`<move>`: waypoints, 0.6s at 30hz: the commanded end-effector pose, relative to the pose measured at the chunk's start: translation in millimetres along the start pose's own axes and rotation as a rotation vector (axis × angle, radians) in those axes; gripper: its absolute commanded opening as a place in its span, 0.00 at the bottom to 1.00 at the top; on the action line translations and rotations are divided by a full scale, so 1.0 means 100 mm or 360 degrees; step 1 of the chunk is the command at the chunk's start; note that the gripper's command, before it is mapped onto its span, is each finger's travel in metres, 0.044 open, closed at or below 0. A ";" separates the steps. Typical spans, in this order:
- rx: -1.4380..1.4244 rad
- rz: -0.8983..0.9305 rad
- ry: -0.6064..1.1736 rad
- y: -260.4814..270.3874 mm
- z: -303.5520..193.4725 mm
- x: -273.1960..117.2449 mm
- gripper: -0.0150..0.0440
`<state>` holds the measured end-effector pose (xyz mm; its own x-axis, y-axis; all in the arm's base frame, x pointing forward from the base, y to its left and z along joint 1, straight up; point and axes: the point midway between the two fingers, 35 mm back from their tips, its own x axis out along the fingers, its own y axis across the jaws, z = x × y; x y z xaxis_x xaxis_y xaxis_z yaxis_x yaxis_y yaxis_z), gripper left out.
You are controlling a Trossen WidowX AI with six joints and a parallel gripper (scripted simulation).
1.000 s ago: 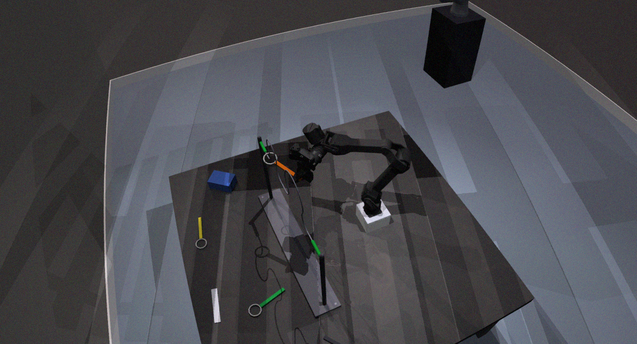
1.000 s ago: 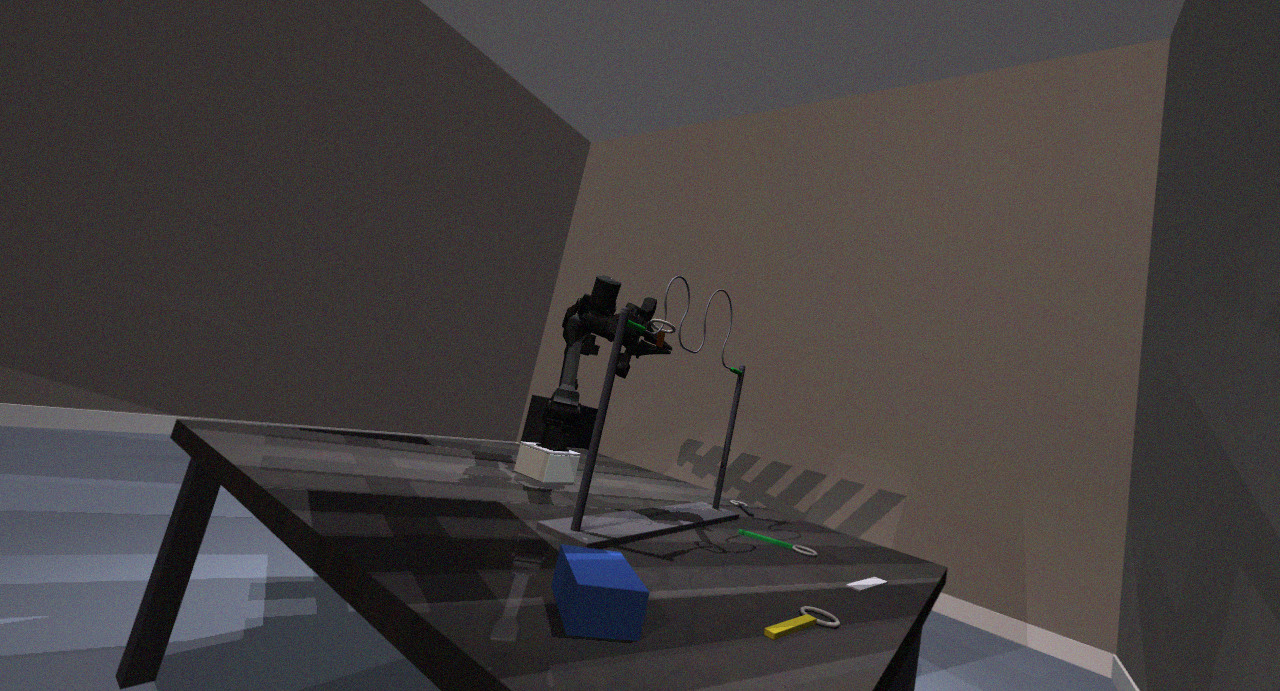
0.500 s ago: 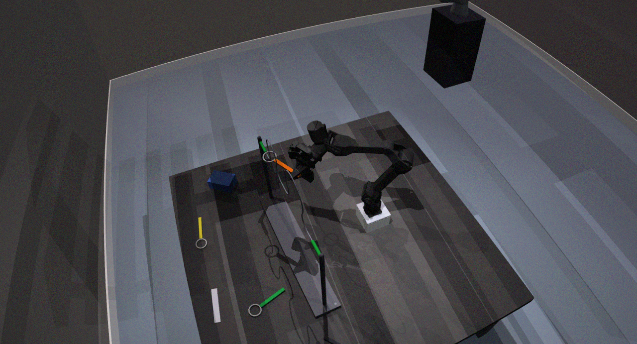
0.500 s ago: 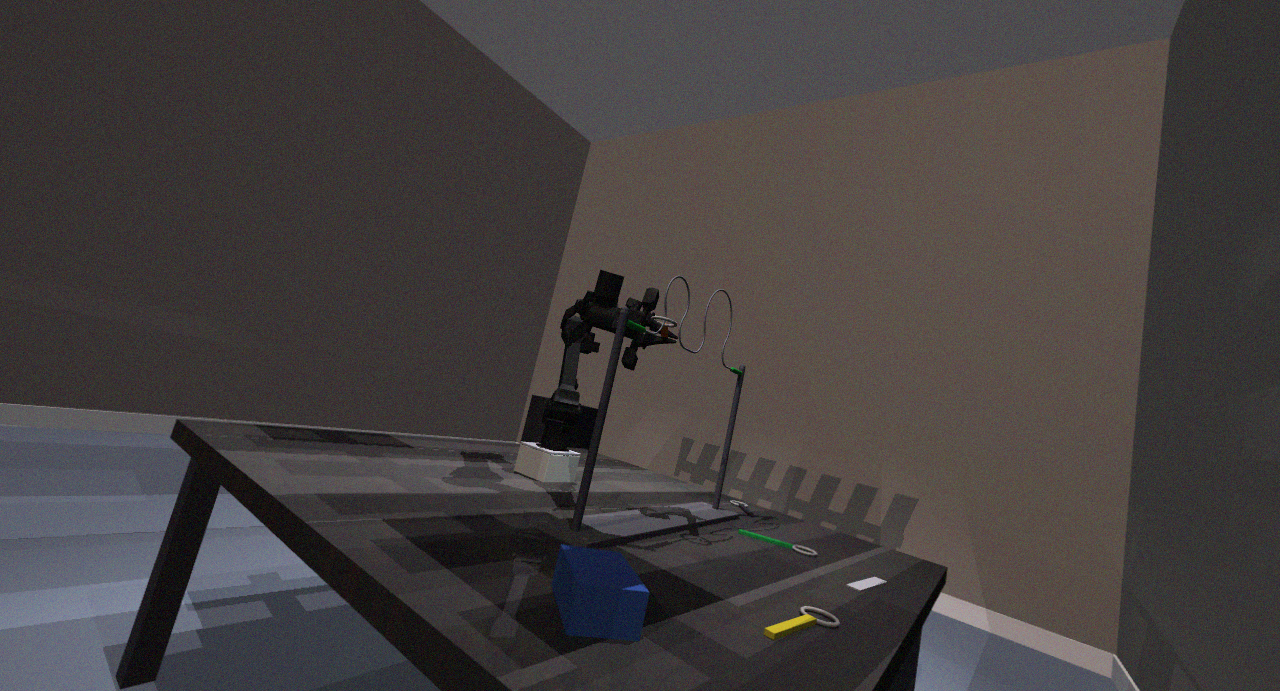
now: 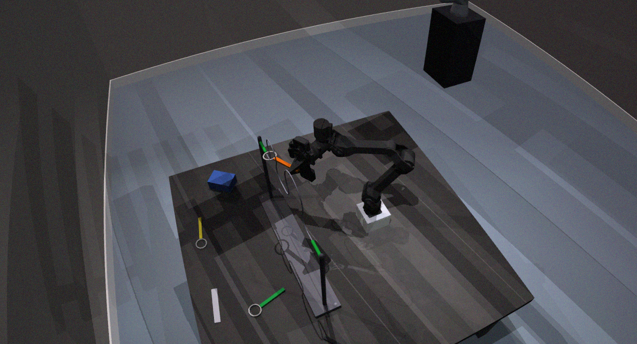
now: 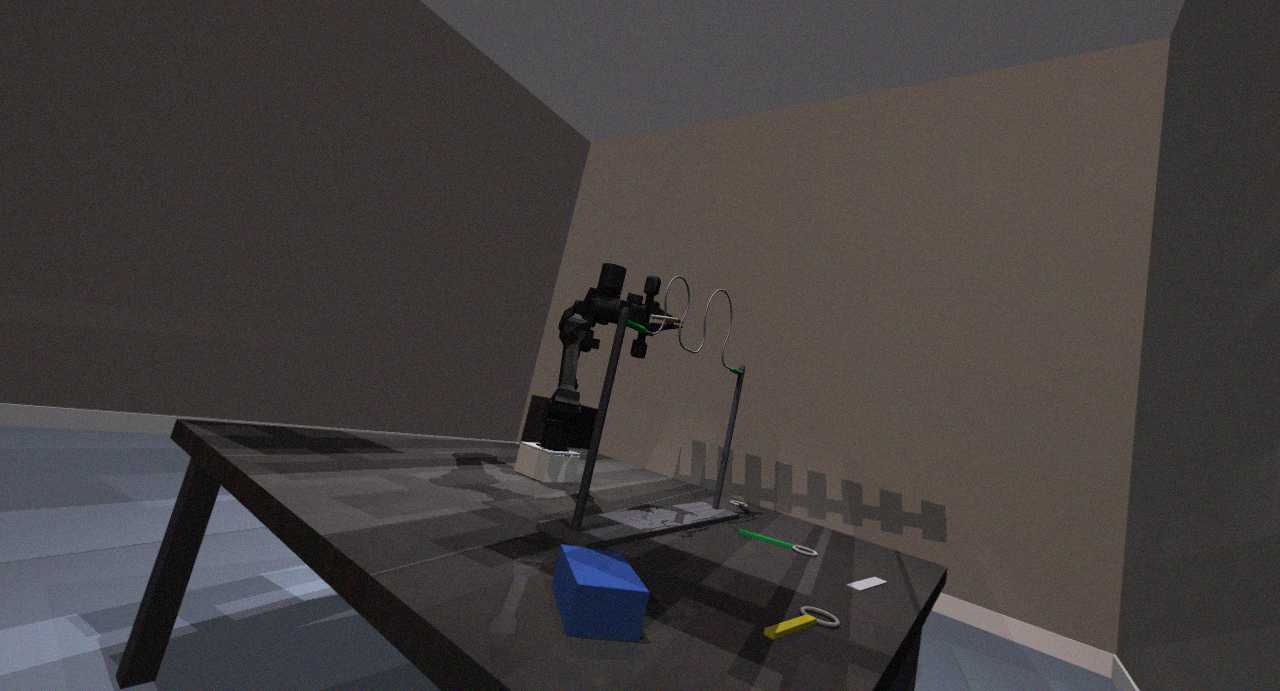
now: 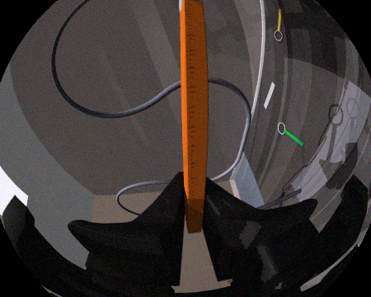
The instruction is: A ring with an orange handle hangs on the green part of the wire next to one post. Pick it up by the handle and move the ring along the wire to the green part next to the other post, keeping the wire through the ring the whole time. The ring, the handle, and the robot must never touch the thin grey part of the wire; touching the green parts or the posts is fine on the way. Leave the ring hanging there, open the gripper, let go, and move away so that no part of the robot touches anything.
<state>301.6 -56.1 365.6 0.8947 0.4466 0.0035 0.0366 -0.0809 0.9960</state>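
My gripper (image 5: 294,169) (image 7: 188,176) is shut on the orange handle (image 5: 282,162) (image 7: 194,103) near its end. The handle's ring (image 5: 269,160) is at the far post (image 5: 267,177) (image 6: 601,418), by the inner end of its green part (image 5: 262,146) (image 6: 636,326). The ring looks nearly flat, edge-on in the exterior view. The wire seems to pass through it; contact cannot be told. The thin grey wire (image 5: 301,199) (image 7: 115,115) bends close to the handle and fingers. The other green part (image 5: 315,247) (image 6: 735,369) is by the near post (image 5: 322,280) (image 6: 729,436).
On the table lie a blue block (image 5: 221,180) (image 6: 601,593), a yellow-handled ring (image 5: 200,228) (image 6: 791,626), a green-handled ring (image 5: 271,297) (image 7: 293,138) and a white strip (image 5: 216,305) (image 7: 270,96). Both posts stand on a long grey base plate.
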 end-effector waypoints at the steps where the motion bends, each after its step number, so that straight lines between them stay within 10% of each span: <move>1: 0.0054 0.0039 -0.0001 0.11 -0.01 -0.01 0.00; 18: 0.0267 0.0120 0.0012 0.37 0.03 -0.04 0.00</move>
<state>301.4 -61.3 393.5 0.8957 0.4399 0.0648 0.0475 -0.2395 0.9697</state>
